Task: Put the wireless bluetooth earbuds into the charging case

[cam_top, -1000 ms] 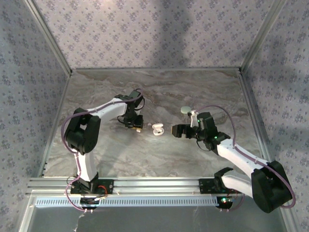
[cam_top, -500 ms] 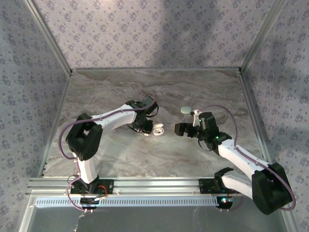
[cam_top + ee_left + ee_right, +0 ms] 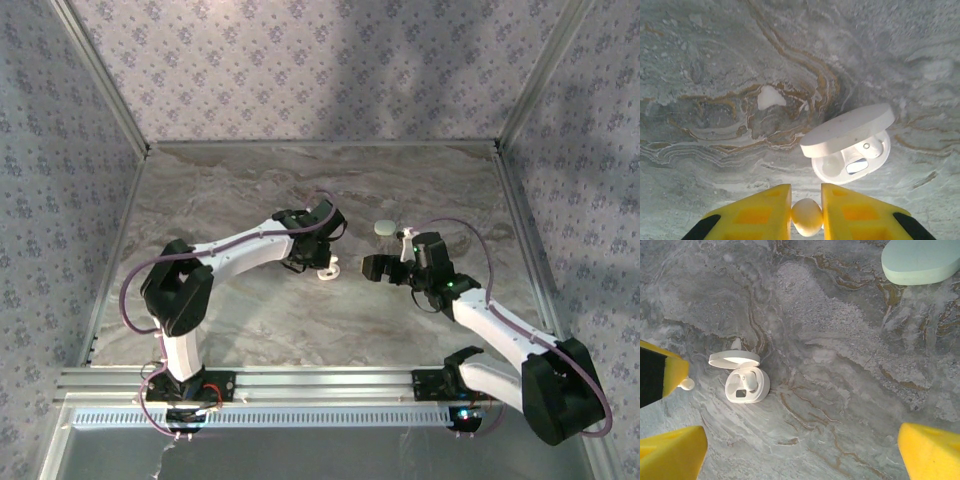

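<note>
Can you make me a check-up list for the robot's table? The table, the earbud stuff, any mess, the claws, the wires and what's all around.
Surface: grey marbled table, no spills seen.
Job's things: white charging case lies open, lid up; one earbud looks seated in a slot, the other slot empty; second earbud is held close by, not yet in.
Clutter: closed pale green case, lying apart.
Grippers: left gripper shut on the second earbud; right gripper wide open, holding nothing.
Cables: purple cable loops along each arm, none touching the cases.
Surroundings: patterned walls, metal rail at the near edge.
</note>
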`<action>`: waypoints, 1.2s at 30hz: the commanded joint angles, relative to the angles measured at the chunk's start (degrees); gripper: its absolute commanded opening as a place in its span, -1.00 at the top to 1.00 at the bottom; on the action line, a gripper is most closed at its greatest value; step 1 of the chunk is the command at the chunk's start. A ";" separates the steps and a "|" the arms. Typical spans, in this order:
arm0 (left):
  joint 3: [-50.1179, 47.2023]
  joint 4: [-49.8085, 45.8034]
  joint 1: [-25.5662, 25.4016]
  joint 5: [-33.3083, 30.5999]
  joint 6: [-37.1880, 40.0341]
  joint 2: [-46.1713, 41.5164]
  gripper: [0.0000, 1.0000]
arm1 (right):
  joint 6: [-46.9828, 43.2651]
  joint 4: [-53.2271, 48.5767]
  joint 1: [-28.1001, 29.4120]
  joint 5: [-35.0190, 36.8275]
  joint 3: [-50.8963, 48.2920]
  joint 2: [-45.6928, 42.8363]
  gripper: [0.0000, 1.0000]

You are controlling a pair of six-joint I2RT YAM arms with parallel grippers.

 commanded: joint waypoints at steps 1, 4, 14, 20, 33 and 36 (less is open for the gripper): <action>2.63 0.34 -1.09 -3.16 -1.66 2.16 0.54 | 0.25 -1.00 -0.55 0.42 0.66 -1.34 -1.00; 3.75 0.09 -1.83 -4.25 -1.86 3.55 0.54 | 0.25 -0.97 -0.87 0.24 0.66 -1.51 -1.00; 6.81 -2.46 -4.08 -7.50 -2.47 6.96 0.55 | 0.45 -0.84 -1.15 -0.37 0.49 -1.60 -1.00; 7.87 -5.13 -4.96 -11.16 -2.74 8.10 0.55 | 0.45 -0.57 -1.16 -0.60 0.49 -1.43 -1.00; 8.77 -6.38 -6.21 -13.28 -3.18 10.47 0.56 | 0.54 -0.11 -1.14 -0.87 0.40 -0.99 -1.00; 8.98 -6.12 -6.23 -13.27 -2.99 10.95 0.56 | 0.54 -0.20 -1.14 -0.89 0.40 -1.07 -1.00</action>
